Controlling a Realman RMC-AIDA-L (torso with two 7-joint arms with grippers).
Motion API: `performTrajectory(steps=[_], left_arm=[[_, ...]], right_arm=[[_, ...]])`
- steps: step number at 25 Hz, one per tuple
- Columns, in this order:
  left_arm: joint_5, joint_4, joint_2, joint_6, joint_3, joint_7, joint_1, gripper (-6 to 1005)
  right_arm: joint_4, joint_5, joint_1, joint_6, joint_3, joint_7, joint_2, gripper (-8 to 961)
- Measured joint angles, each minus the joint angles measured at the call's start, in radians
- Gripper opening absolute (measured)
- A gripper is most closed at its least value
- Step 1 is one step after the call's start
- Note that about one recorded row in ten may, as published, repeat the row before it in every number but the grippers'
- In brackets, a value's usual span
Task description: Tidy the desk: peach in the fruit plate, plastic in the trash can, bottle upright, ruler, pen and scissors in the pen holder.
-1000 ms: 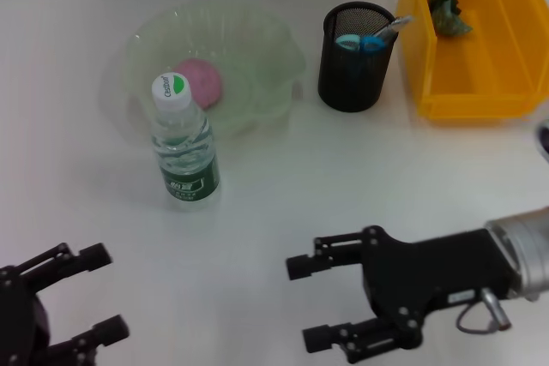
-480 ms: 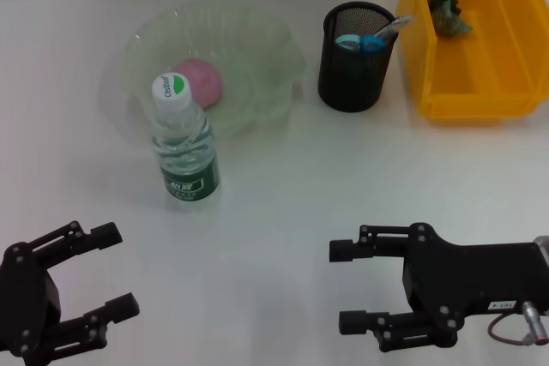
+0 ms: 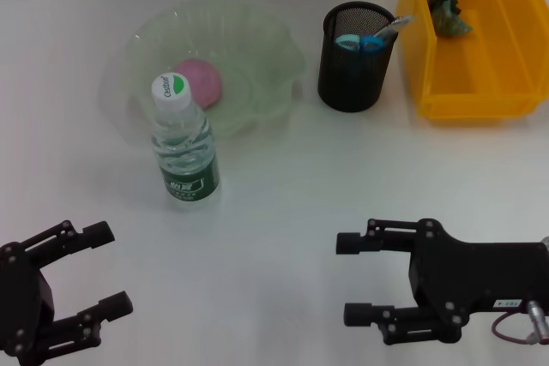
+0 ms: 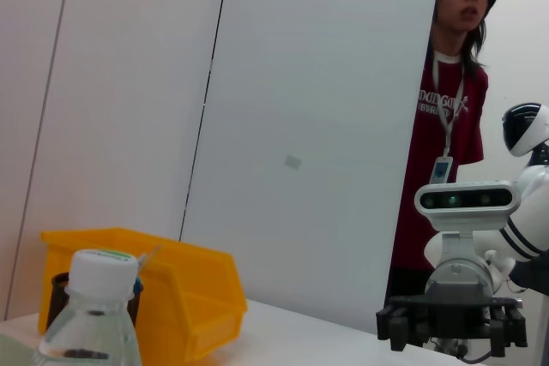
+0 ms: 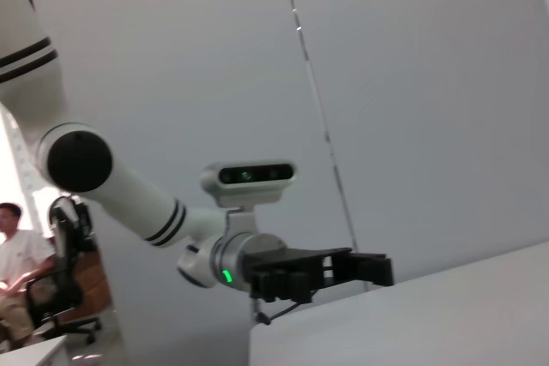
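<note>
The pink peach (image 3: pixel 198 83) lies in the pale-green fruit plate (image 3: pixel 262 36). In front of the plate the bottle (image 3: pixel 184 147) stands upright on the desk (image 3: pixel 292 186), cap up. The black mesh pen holder (image 3: pixel 354 66) holds the blue-handled scissors (image 3: pixel 360 42) and the pen (image 3: pixel 391 26); the ruler is hidden. The dark green plastic (image 3: pixel 449 13) sits inside the yellow trash can (image 3: pixel 480 96). My left gripper (image 3: pixel 110 267) is open and empty at the near left. My right gripper (image 3: pixel 346 279) is open and empty at the near right.
In the left wrist view the bottle (image 4: pixel 90 315), trash can (image 4: pixel 184 293) and my right gripper (image 4: pixel 450 323) show, with a person (image 4: pixel 446 126) standing behind. The right wrist view shows my left gripper (image 5: pixel 356 270) across the desk.
My right gripper has drawn back toward the near right edge and turned level. The left gripper shifted slightly. The objects have not moved.
</note>
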State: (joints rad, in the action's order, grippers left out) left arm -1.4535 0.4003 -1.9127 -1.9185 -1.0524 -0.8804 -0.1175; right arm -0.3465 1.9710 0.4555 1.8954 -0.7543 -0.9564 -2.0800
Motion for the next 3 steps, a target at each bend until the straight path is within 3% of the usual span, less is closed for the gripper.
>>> performTrajectory(steps=[3], left_arm=[[-0.001,0.000,0.000,0.003,0.000,0.000,-0.001,798]], right_arm=[[-0.005,0.000,-0.018,0.000,0.031,0.010,0.001,733]])
